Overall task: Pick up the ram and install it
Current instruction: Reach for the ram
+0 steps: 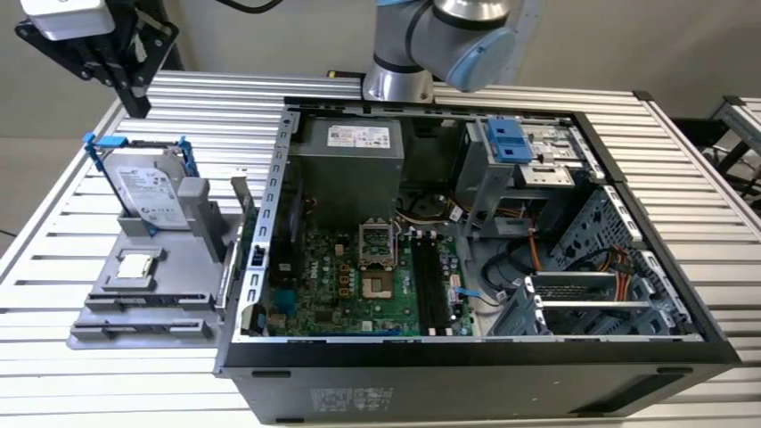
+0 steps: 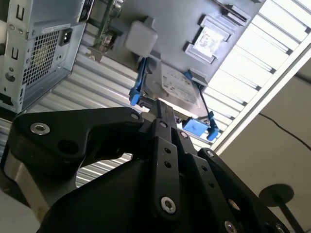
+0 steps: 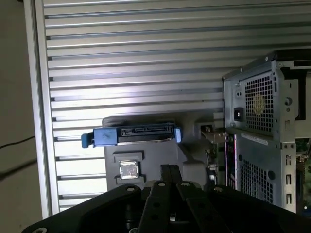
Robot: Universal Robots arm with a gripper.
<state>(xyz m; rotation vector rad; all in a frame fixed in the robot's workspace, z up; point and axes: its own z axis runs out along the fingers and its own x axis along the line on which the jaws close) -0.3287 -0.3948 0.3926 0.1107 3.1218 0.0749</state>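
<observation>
My gripper (image 1: 135,104) hangs high above the table's far corner on the exterior view's left, behind the grey fixture tray (image 1: 113,308). Its black fingers are shut together with nothing between them, as both wrist views show (image 2: 162,105) (image 3: 169,168). The ram looks like a thin dark stick lying in the grey holders at the tray's front. It is well apart from the gripper. The motherboard's long black slots (image 1: 434,285) lie inside the open computer case (image 1: 476,357).
On the tray stand a silver hard drive in a blue frame (image 1: 149,192) (image 3: 131,135) and a small square silver chip (image 1: 137,265) (image 3: 128,170). The case holds a power supply (image 1: 345,156), a drive cage (image 1: 523,152) and cables. The slatted table (image 1: 214,98) ends near the tray.
</observation>
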